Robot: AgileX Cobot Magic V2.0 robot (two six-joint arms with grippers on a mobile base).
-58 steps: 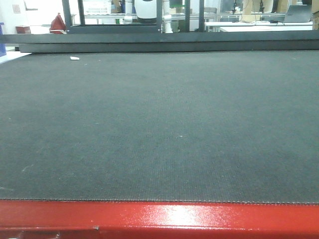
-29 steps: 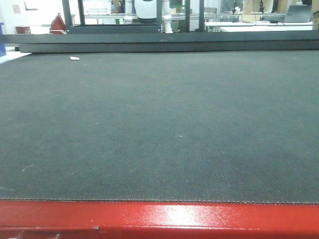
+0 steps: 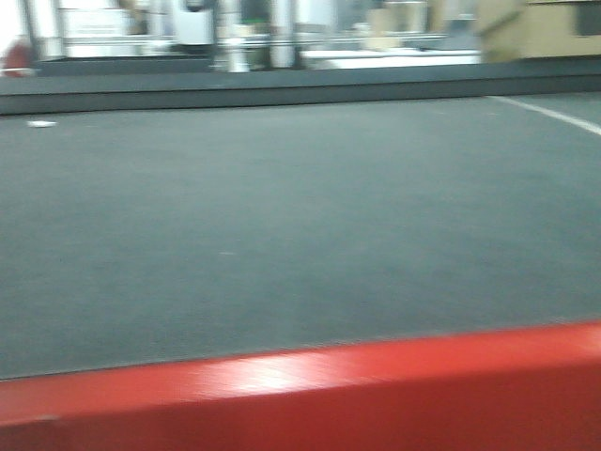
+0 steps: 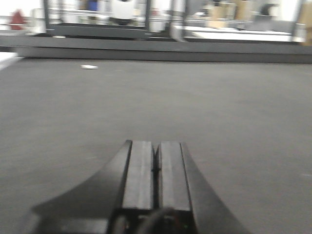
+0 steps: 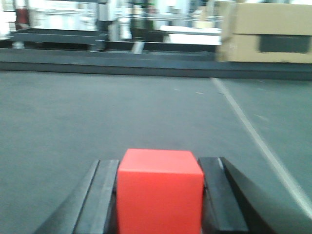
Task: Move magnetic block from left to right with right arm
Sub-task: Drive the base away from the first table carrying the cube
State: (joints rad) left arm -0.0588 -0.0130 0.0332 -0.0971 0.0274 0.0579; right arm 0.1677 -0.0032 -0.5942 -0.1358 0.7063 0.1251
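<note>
Lower centre, right gripper (image 5: 159,164) clamps block (image 5: 160,195); left gripper (image 4: 155,148) closed, empty. A fast swing could jolt it free.

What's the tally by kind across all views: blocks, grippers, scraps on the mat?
magnetic block: 1
grippers: 2 (left gripper, right gripper)
white scrap: 1
Total: 4
</note>
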